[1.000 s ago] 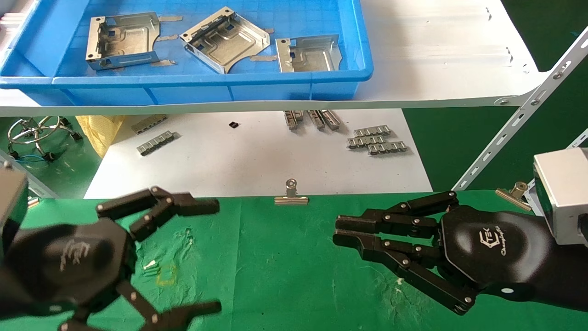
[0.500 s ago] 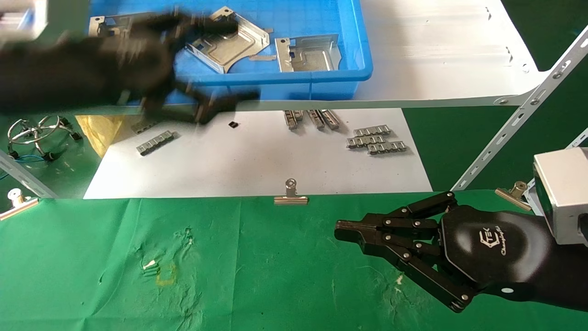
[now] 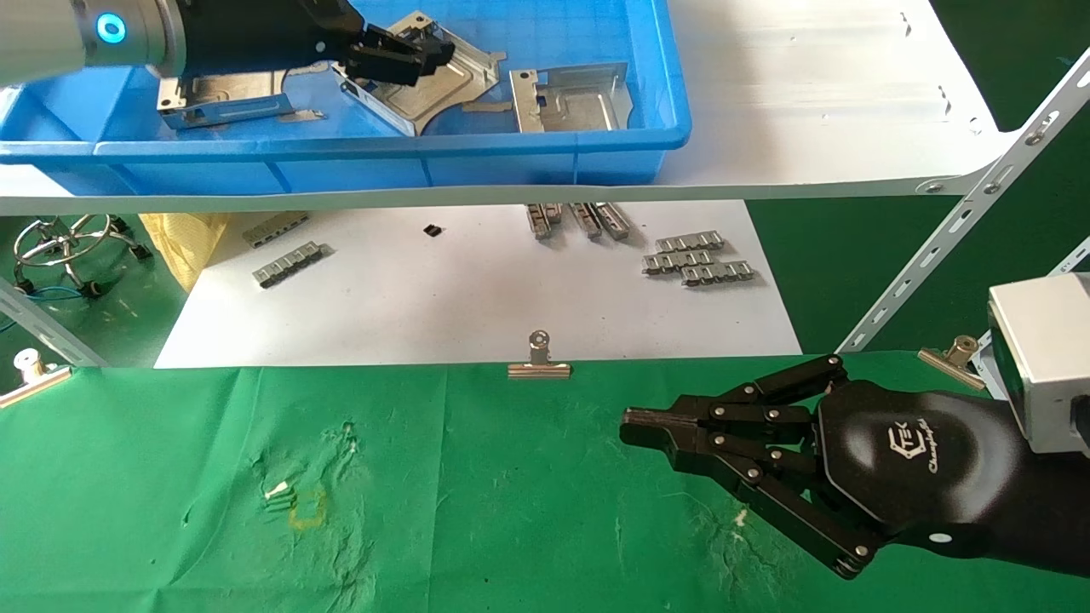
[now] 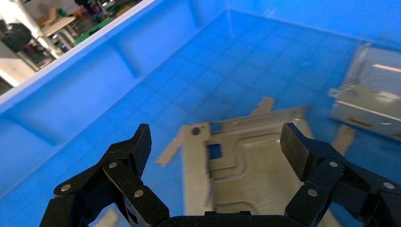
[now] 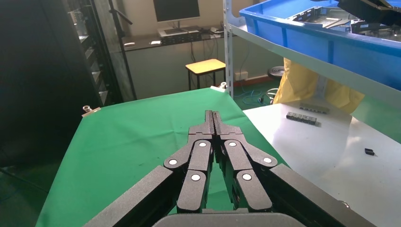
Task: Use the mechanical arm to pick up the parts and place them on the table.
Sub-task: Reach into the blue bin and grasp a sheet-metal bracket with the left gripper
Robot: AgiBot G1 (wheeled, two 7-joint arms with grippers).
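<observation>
Three silver parts lie in the blue bin (image 3: pixel 341 153): one at the left (image 3: pixel 226 100), one in the middle (image 3: pixel 430 85), one at the right (image 3: pixel 570 98). My left gripper (image 3: pixel 409 55), a glossy black mechanical arm hand, reaches into the bin from the left, fingertips over the middle part. In the left wrist view it (image 4: pixel 217 142) is open, and a part (image 4: pixel 250 165) lies below, between the spread fingers, untouched. My right gripper (image 3: pixel 630 421) is shut and empty, hovering over the green table (image 3: pixel 511 511) at the right; it also shows in the right wrist view (image 5: pixel 213 113).
The bin stands on a white shelf (image 3: pixel 809 102) above the table. A white board (image 3: pixel 477 298) behind the cloth carries small ribbed strips (image 3: pixel 698 264). A binder clip (image 3: pixel 539 362) holds the cloth's far edge. A slanted shelf strut (image 3: pixel 962 230) runs at the right.
My left arm has risen slightly from high over the green cloth at the near left and reached into the blue bin. My right gripper's fingers have closed together; that arm stayed in place.
</observation>
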